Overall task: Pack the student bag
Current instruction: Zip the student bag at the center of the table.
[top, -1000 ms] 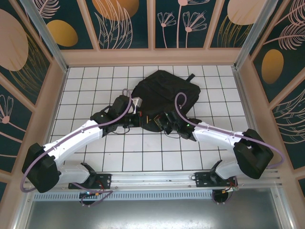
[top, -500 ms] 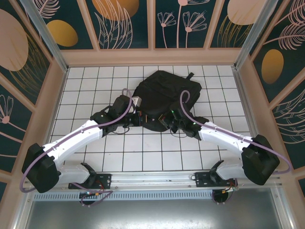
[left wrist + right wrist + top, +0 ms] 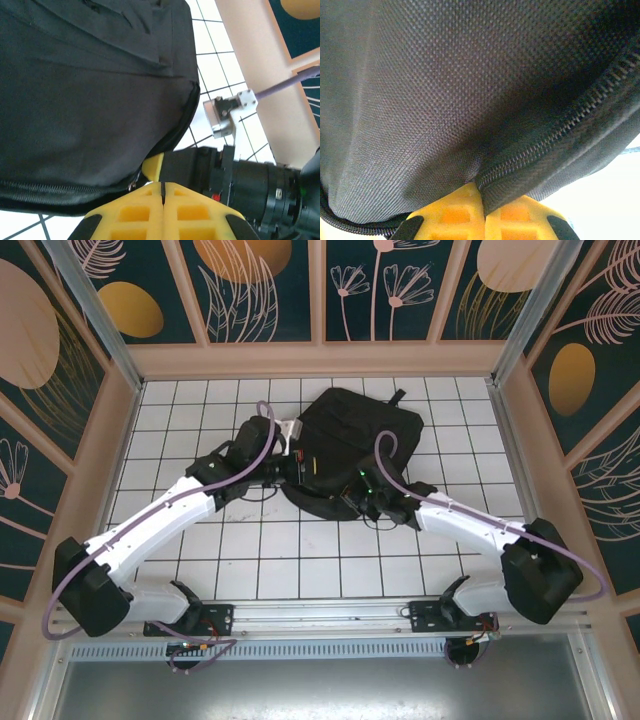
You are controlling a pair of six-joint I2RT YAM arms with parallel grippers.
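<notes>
At the bag (image 3: 360, 430)'s near edge, the left gripper (image 3: 162, 187) sits with jaws together beside the zipper (image 3: 60, 189) — the right gripper (image 3: 481, 194) is clamped on bag fabric.

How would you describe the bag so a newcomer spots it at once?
Start from the white gridded table. At its far middle lies the large black soft fabric backpack, rounded, with a small loop at its far edge. It is the one dark, floppy thing there, unlike the two hard white robot arms reaching to its near edge.
</notes>
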